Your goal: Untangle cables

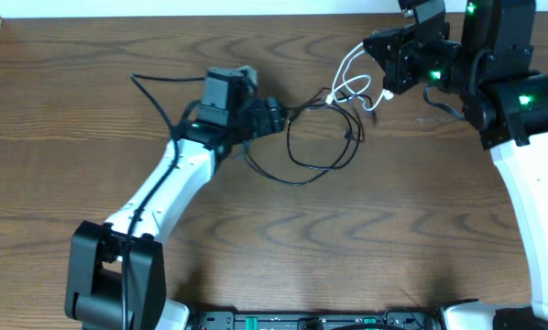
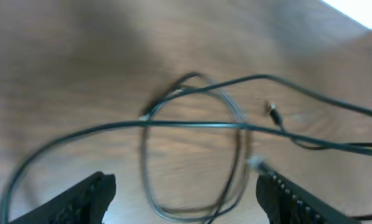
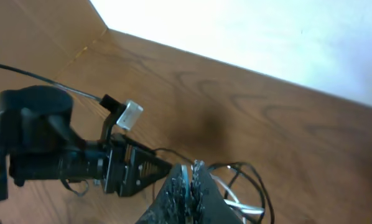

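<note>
Overhead and wrist views of the wooden surface (image 1: 256, 257). The black cable (image 2: 192, 124) lies in loose loops near the middle of the surface, somewhat toward the far edge. A small plug end (image 2: 273, 112) rests on the wood just beside the loops. The white cable (image 1: 344, 71) sits right of the black loops, toward the far right corner, and the two cords cross where they meet. The left hand (image 1: 276, 115) is at the left side of the black loops with its fingers spread wide, one on either side of the loop in the wrist view, gripping nothing. The right hand (image 1: 386, 90) is pinched fully together on the white cable, which curls out from its fingertips.
</note>
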Action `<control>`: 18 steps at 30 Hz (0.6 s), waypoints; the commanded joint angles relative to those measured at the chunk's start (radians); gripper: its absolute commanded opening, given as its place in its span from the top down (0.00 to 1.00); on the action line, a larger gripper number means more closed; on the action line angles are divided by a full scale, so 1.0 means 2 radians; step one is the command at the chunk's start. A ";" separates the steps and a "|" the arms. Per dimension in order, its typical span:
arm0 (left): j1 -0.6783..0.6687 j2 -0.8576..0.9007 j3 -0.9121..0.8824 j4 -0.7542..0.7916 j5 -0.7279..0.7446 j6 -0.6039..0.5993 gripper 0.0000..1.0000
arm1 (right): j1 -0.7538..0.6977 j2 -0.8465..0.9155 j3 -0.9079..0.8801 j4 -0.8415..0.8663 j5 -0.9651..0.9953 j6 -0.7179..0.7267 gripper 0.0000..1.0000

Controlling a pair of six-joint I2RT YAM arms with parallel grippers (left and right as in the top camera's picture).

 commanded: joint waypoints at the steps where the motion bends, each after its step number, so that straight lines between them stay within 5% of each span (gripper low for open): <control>1: -0.024 0.005 0.005 0.033 0.008 -0.006 0.22 | -0.002 0.002 0.000 -0.003 0.005 0.020 0.99; 6: -0.052 0.006 0.005 0.075 0.009 -0.016 0.18 | -0.002 0.002 0.000 -0.003 0.005 0.020 0.99; 18: -0.018 0.033 0.005 0.092 0.197 0.204 0.05 | -0.002 0.002 0.000 -0.005 0.005 0.020 0.99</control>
